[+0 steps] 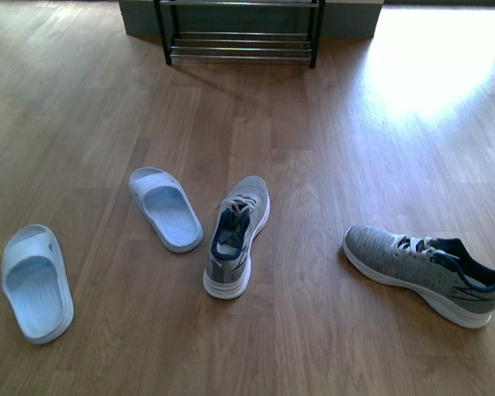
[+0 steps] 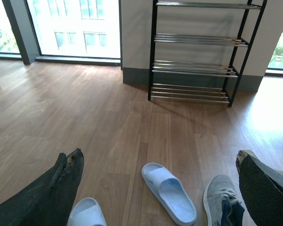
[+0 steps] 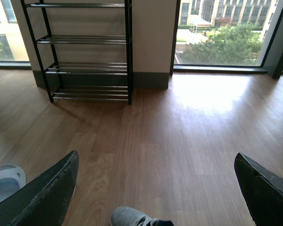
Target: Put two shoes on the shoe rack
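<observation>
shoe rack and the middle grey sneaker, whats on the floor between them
Nothing: in the front view only bare wooden floor runs from the shoe rack to the middle grey sneaker.

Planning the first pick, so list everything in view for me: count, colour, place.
Sneakers: 2, grey with white soles; centre sneaker toe toward the rack, right sneaker crosswise, toe pointing left.
Slides: 2, pale blue; inner slide left of the centre sneaker, outer slide far left.
Shoe rack: 1, black frame, chrome bars, against the far wall, visible tiers bare.
Floor: brown wood, sun patch far right.
Windows: bright, either side of the rack's wall.
Left gripper: black fingers open, holding nothing.
Right gripper: black, open, holding nothing.
</observation>
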Robot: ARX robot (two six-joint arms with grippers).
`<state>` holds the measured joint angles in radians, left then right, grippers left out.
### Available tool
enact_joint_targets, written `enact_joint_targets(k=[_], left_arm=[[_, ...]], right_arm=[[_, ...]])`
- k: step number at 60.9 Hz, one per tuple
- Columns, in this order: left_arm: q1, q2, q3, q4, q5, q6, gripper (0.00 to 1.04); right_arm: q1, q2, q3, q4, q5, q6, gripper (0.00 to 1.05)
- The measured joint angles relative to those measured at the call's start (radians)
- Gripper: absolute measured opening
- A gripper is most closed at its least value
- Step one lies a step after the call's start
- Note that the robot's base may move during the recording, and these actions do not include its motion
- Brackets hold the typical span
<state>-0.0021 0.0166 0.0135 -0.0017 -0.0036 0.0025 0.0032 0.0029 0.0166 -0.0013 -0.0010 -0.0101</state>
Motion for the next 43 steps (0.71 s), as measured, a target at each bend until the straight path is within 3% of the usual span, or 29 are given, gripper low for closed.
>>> enact_joint_targets(k=[30, 31, 34, 36, 39, 43], left_arm=[[0.0, 0.0, 0.0, 0.0, 0.003, -0.001, 0.95], [-0.003, 0.002, 0.001, -0.003, -0.013, -0.007, 0.95], [-0.059, 0.037, 0.024, -0.088, -0.188, -0.068, 0.95], [-0.109, 0.088, 0.042, -0.152, -0.364, -0.161, 0.95], [-0.107, 0.11, 0.042, -0.173, -0.415, -0.214, 0.95], [-0.051, 0.135, 0.051, -0.179, -0.377, -0.263, 0.95]], right_arm=[[0.0, 0.0, 0.0, 0.0, 0.003, 0.0, 0.96], [0.0, 0.0, 0.0, 0.0, 0.003, 0.0, 0.96], [0.0, 0.0, 0.0, 0.0, 0.003, 0.0, 0.96], [0.0, 0.0, 0.0, 0.0, 0.003, 0.0, 0.96], [0.0, 0.0, 0.0, 0.0, 0.003, 0.0, 0.96], [0.0, 0.0, 0.0, 0.0, 0.003, 0.0, 0.96]])
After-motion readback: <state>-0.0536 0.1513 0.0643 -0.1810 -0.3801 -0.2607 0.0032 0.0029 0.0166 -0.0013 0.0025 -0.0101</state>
